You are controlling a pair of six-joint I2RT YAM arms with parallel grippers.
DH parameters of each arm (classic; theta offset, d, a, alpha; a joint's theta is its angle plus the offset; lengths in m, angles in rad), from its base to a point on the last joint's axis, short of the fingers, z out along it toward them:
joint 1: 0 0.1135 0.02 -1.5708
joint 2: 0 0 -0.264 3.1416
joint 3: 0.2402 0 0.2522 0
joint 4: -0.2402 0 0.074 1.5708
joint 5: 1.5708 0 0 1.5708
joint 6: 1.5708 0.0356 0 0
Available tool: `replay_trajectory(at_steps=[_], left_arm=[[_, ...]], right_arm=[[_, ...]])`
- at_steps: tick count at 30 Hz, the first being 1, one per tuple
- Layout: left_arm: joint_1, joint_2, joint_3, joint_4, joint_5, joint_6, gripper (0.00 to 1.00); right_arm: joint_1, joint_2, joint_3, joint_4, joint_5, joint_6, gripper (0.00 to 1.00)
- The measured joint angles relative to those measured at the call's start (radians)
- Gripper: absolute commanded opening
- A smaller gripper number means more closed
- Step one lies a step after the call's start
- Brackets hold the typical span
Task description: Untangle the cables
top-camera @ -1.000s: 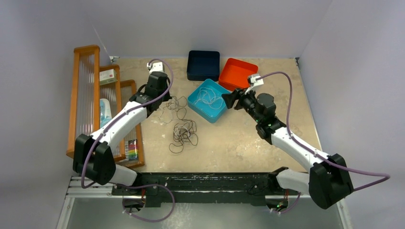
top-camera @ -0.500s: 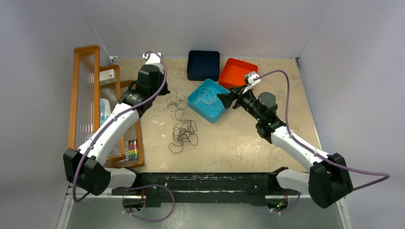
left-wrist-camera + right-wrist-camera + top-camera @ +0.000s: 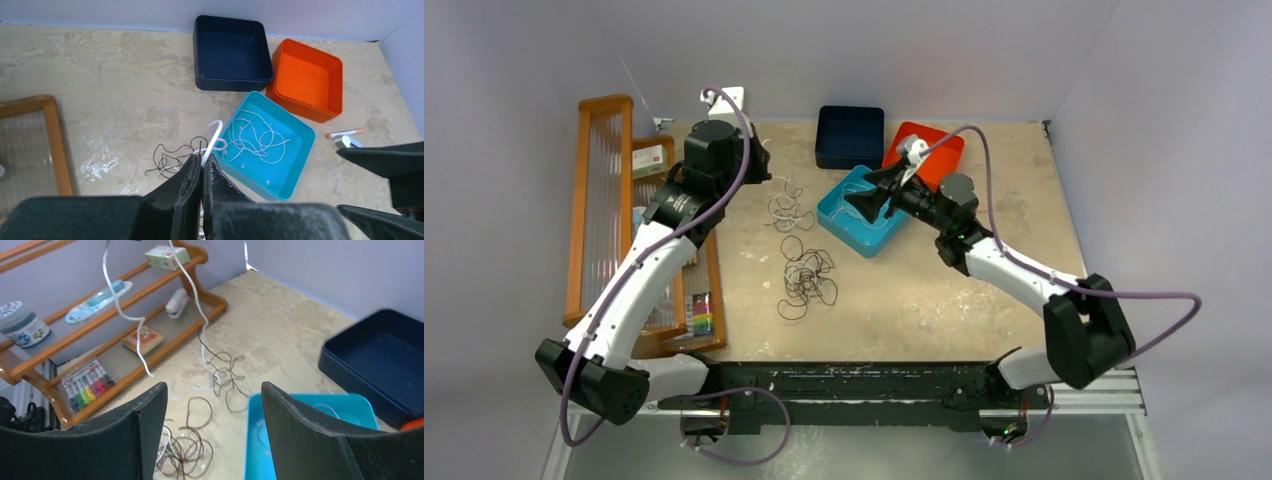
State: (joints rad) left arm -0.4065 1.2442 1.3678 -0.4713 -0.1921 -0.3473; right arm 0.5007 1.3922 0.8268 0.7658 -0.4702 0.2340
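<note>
My left gripper (image 3: 760,168) is shut on a white cable (image 3: 214,140) and holds it up at the back left. The cable hangs down (image 3: 197,305) to a small mix of white and dark loops (image 3: 786,208) on the table. A bigger dark tangle (image 3: 808,279) lies nearer the front and also shows in the right wrist view (image 3: 186,455). Another white cable (image 3: 257,142) lies coiled in the teal tray (image 3: 842,228). My right gripper (image 3: 862,197) is open and empty above the teal tray's left part, facing the tangles (image 3: 212,405).
A navy tray (image 3: 849,135) and an orange tray (image 3: 929,155) stand at the back behind the teal one. A wooden rack (image 3: 606,200) with small items lines the left side. An orange-tipped marker (image 3: 344,133) lies right of the teal tray.
My left gripper has risen, pulling the white cable up from the small pile. My right gripper has swung left over the teal tray.
</note>
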Motion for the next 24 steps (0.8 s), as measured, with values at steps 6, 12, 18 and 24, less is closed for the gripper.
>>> replay_trajectory(at_steps=[6, 12, 18, 24], left_arm=[[0.0, -0.039, 0.018, 0.001, 0.026, 0.0, 0.0], [0.0, -0.046, 0.052, 0.0, 0.075, 0.002, 0.0], [0.0, -0.046, 0.067, -0.006, 0.107, 0.014, 0.0], [0.0, -0.046, 0.079, -0.018, 0.122, 0.019, 0.0]], right_arm=[[0.053, 0.153, 0.137, 0.088, -0.027, 0.02, 0.7], [0.074, 0.307, 0.274, 0.14, -0.05, 0.051, 0.67], [0.105, 0.431, 0.408, 0.147, -0.079, 0.062, 0.6], [0.15, 0.537, 0.522, 0.147, -0.126, 0.065, 0.52]])
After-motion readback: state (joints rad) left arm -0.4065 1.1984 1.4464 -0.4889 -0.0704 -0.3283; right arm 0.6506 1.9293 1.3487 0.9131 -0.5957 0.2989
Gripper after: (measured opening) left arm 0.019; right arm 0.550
